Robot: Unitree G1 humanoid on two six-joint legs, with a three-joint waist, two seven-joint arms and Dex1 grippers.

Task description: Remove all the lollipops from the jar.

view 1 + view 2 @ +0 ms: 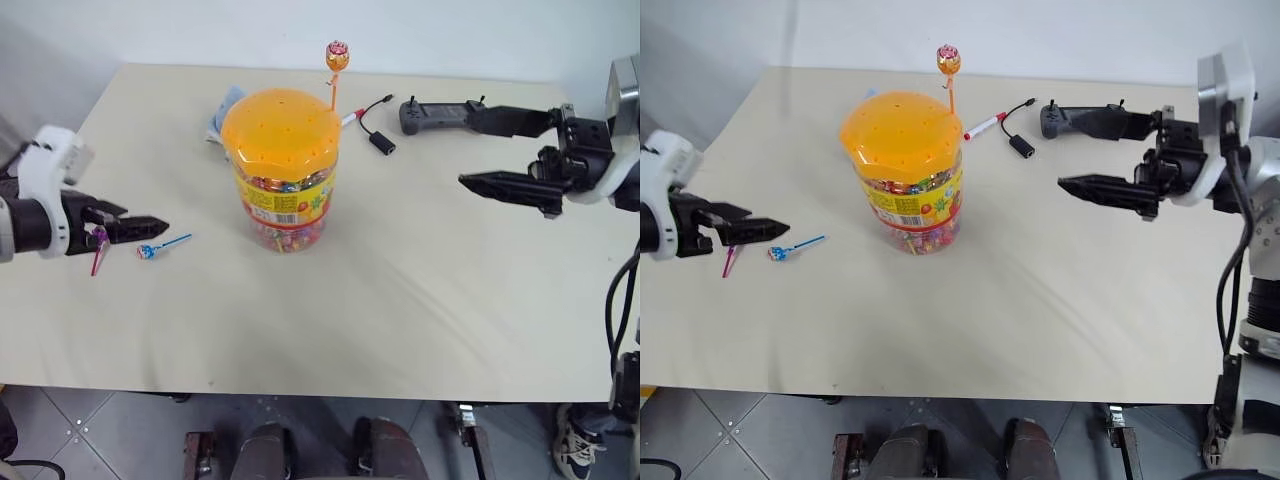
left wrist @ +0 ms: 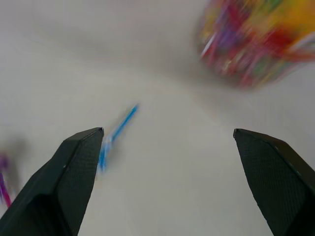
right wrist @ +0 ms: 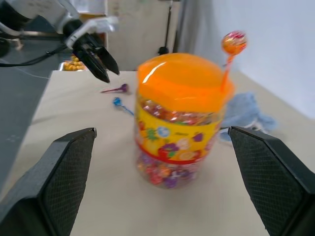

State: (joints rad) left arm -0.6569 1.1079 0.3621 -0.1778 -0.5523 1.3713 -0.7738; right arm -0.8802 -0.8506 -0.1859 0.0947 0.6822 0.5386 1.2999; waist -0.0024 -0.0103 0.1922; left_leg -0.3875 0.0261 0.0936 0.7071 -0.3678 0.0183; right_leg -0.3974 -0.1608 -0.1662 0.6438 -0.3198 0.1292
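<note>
1. Left gripper [image 1: 150, 228], mid-left of the head views: fingers are seen spread wide in its wrist view, nothing held between them. It hovers well above the table [image 1: 420, 320].
2. Pink lollipop [image 1: 98, 238] is lying on the table at the left edge, partly under the left gripper; judged already removed.
3. Blue lollipop [image 1: 148, 250] is lying just right of the pink one, its stick pointing toward the jar; also judged removed.
4. The jar [image 1: 282, 165] is standing upright at centre frame, orange lid in place, wrapped candies visible through the wall.
5. Right gripper [image 1: 497, 183], right of frame, is pointed toward the jar and well apart from it; fingers are wide apart, empty.
6. Orange lollipop [image 1: 337, 56] is standing upright at the far side of the lid, stick set in the dome. It is the one left; task judged two-thirds done.
7. Behind: a marker [image 1: 351, 117], a cable [image 1: 377, 128], a black controller [image 1: 440, 115], blue cloth [image 1: 222, 112].
</note>
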